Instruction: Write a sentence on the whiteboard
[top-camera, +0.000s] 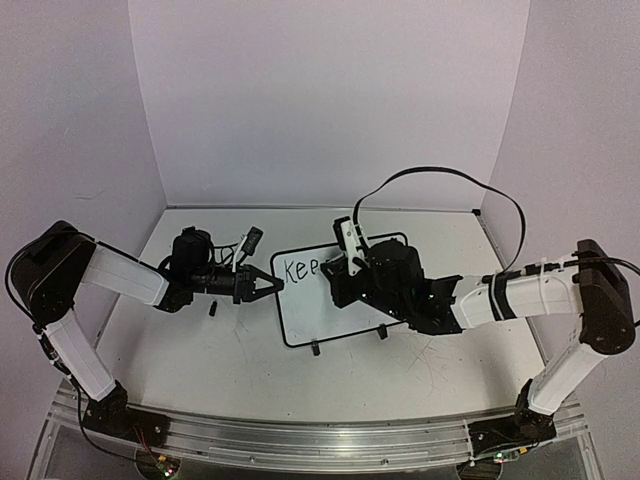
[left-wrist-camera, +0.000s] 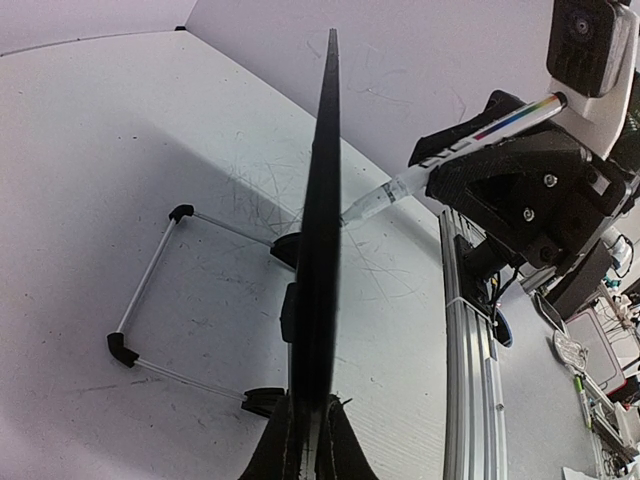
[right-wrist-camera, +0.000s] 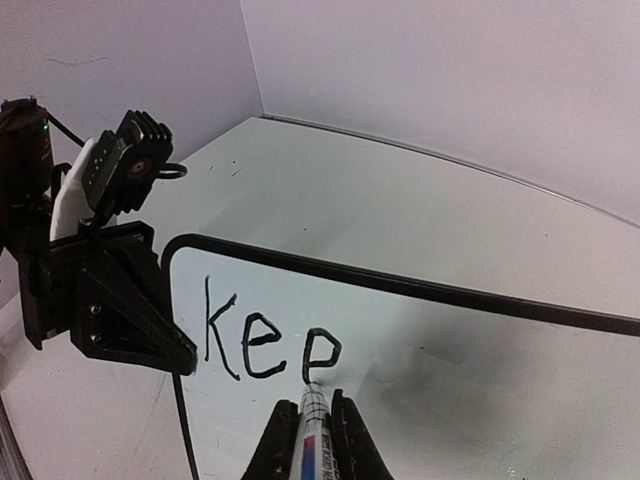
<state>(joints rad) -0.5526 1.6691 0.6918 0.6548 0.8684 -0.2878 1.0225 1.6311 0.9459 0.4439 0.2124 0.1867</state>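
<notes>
On the white table (top-camera: 200, 360), scratched with many thin marks, the whiteboard (top-camera: 345, 318) stands near the middle on its two small black feet (top-camera: 316, 348). Pale walls (top-camera: 330, 100) close the table at the back and at both sides, and a metal rail (top-camera: 300, 442) runs along the near edge, where the two arms are fixed.

The left gripper (top-camera: 276, 287) has its jaws closed on the left edge of the whiteboard's black frame. From its wrist view I see the board edge-on, leaning back on a thin wire stand (left-wrist-camera: 150, 270).

The right gripper (right-wrist-camera: 312, 408) has its jaws closed around a marker (left-wrist-camera: 470, 140) with a rainbow stripe. The marker's tip touches the board at the lower end of the third letter. The sentence (right-wrist-camera: 265, 345) begins in the upper left corner of the board: a "K", an "e" and one more letter with a loop on top, which I cannot read for sure.

Right of and below the letters the board's surface is plain white as far as the frame. Bare table lies between the board's feet and the rail. A small black piece (top-camera: 212, 310) lies on the table just below the left gripper.
</notes>
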